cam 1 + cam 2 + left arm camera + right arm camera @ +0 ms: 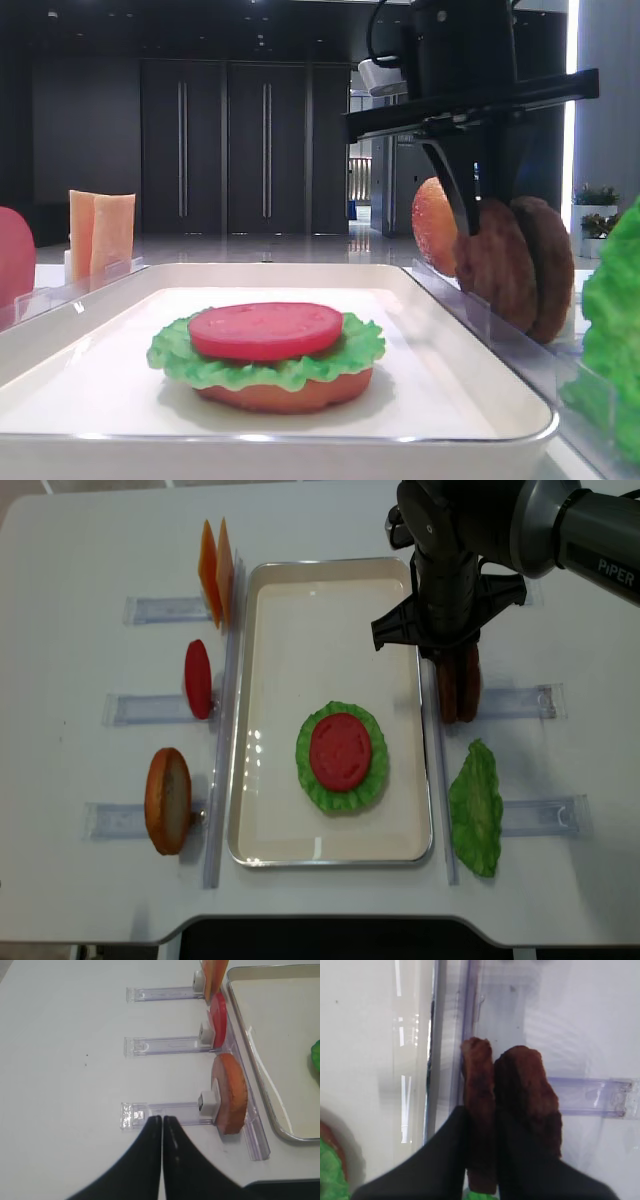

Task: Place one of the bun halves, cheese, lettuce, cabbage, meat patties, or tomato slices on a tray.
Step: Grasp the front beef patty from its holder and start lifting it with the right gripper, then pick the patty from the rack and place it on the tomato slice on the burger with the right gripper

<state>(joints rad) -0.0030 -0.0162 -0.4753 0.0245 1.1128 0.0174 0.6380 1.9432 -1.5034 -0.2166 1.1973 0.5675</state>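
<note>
Patty grab looks solid — your right gripper (481, 1125) has its black fingers clamped on the nearer of two thick dark-brown meat patties (447, 688), both standing on edge in the clear plastic rack (520, 700) just right of the large white rectangular tray (262, 720). On that tray sits a bun half under green ruffled lettuce (341, 756) and a red tomato slice (341, 751). Your left gripper (161, 1125) hangs over bare table, fingers pressed together — nothing in it.

Our right arm reaches down from above, wrist vertical, and our right gripper (481, 1160) has its dark fingers (462, 195) pinched on one of the meat patties (479, 1110) standing on edge. Our left gripper (162, 1125) hangs well above the table, its two fingers pressed together, holding nothing
</note>
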